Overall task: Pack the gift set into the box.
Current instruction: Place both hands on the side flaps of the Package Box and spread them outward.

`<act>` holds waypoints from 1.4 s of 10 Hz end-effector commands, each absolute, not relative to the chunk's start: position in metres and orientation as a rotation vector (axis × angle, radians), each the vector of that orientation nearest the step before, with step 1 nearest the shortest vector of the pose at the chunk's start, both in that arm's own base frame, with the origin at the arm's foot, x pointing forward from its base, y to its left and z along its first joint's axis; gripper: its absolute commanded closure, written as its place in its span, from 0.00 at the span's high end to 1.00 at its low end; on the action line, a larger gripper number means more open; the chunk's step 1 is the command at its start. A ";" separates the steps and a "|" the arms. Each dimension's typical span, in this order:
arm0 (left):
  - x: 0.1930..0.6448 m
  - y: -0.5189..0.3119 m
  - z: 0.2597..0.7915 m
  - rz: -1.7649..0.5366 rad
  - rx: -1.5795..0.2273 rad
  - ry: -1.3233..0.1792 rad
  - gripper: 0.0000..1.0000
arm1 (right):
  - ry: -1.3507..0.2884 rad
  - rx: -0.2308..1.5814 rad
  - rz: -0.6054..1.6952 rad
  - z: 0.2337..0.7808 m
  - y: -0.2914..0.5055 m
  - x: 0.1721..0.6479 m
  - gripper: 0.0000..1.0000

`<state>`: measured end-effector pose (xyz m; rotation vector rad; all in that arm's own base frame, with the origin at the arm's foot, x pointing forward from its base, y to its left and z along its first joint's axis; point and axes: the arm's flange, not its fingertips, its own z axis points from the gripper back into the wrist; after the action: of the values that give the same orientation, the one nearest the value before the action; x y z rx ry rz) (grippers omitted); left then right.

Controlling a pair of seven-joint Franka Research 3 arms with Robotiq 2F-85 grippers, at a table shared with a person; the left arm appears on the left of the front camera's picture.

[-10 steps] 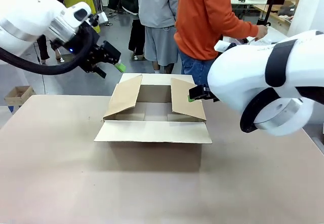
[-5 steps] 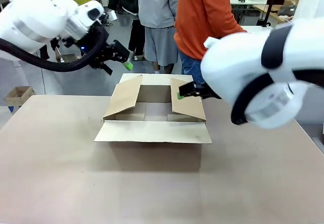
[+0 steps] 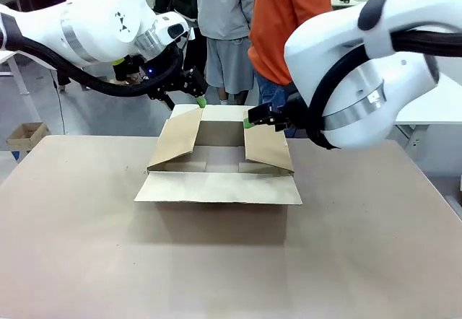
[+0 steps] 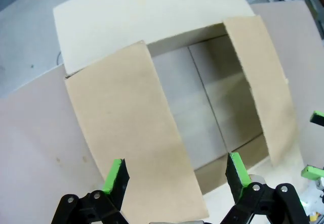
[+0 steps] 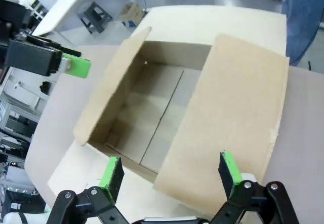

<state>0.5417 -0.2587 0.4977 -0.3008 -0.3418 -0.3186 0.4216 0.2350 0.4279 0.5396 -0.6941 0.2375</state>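
Note:
The box (image 3: 216, 188) stands open at mid-table, its front flap lying flat and its two side flaps tilted up over the opening. My left gripper (image 3: 198, 103) hovers open above the far end of the left flap. My right gripper (image 3: 249, 123) is open just over the top edge of the right flap. In the left wrist view the open left gripper (image 4: 176, 173) looks down at a side flap of the box (image 4: 131, 122) and its bare inside. The right gripper (image 5: 170, 171) spans the other flap of the box (image 5: 233, 107). The gift set is out of view.
A person in an orange top (image 3: 289, 23) stands at the far side, with others behind. A small brown carton (image 3: 25, 133) sits on the floor at far left. Bare tabletop (image 3: 216, 268) lies in front of the box.
My left gripper swung right and down to the left flap's far end. My right arm moved left, bringing its gripper over the right flap. The box has not moved.

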 end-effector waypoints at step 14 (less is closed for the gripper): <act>0.579 -0.300 0.429 -0.015 0.179 -0.247 1.00 | -0.711 0.543 0.239 0.440 0.237 0.414 1.00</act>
<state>0.5826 -0.3065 0.4282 0.1469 -0.2315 -0.0460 0.4171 0.2372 0.4371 0.5405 -0.7132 0.2501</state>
